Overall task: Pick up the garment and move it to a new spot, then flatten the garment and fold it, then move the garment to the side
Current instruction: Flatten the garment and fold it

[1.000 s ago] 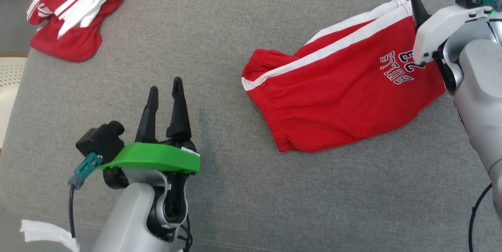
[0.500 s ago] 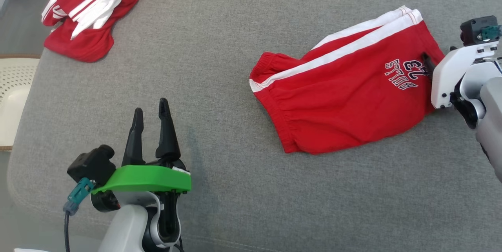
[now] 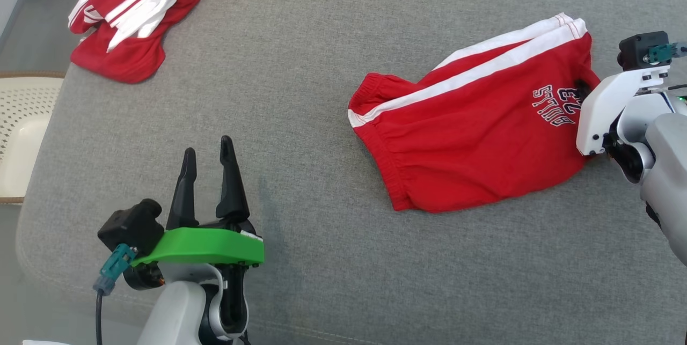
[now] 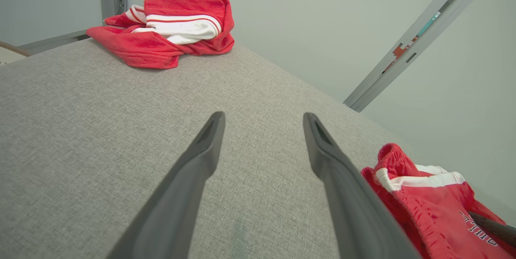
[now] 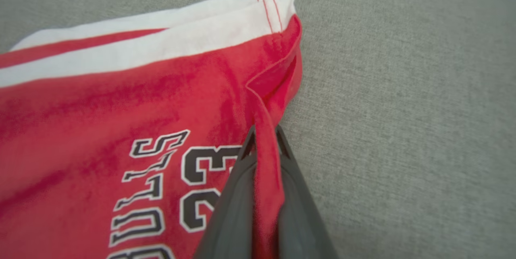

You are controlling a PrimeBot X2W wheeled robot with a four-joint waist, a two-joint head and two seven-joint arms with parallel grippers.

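Red soft-knit shorts (image 3: 472, 136) with white side stripes and a dark "BULLS 23" print, lying roughly flat with legs stacked on the right half of a grey woven upholstered surface (image 3: 300, 66), elastic waistband toward the middle, leg hems toward the far right. Right gripper (image 5: 265, 130) at the leg-hem edge beside the print, closed tight on a narrow raised ridge of red cloth pinched between both dark fingers. Left gripper (image 3: 207, 146) spread wide and empty, poised over bare grey surface, well apart from the shorts. Crumpled red-and-white garment (image 3: 134, 17) at the far left corner. Handling, as judged: light, limp, not fragile, with enough nap to resist slipping; likely to drape and trail from a single pinch. Hold best taken at seamed hem or waistband, where doubled layers give bulk; second hold on the waistband advisable for flattening.
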